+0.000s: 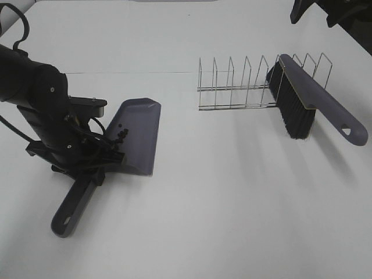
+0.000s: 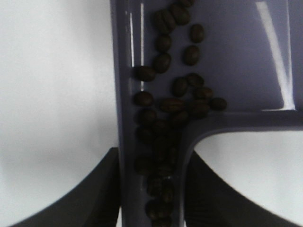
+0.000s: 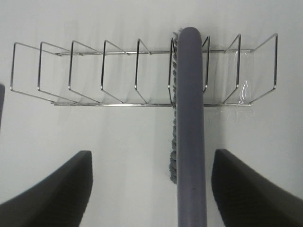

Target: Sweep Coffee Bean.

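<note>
The grey-purple dustpan (image 1: 138, 135) lies on the white table at the left, its handle (image 1: 72, 206) pointing toward the front. My left gripper (image 1: 96, 161) is shut on the handle where it meets the pan. The coffee beans (image 1: 121, 135) sit in the pan by the handle. In the left wrist view the beans (image 2: 173, 90) are piled in the pan's corner and down the handle channel, between my left gripper's (image 2: 151, 198) fingers (image 2: 94, 194). The brush (image 1: 302, 102) leans in the wire rack (image 1: 244, 87). My right gripper (image 3: 154, 189) is open, high above the brush handle (image 3: 191, 142) without touching.
The wire rack (image 3: 118, 71) stands at the back right of the table, with the brush's black bristles (image 1: 290, 110) hanging over its front. My right arm (image 1: 317, 11) shows at the top right edge. The table surface (image 1: 232, 203) is white.
</note>
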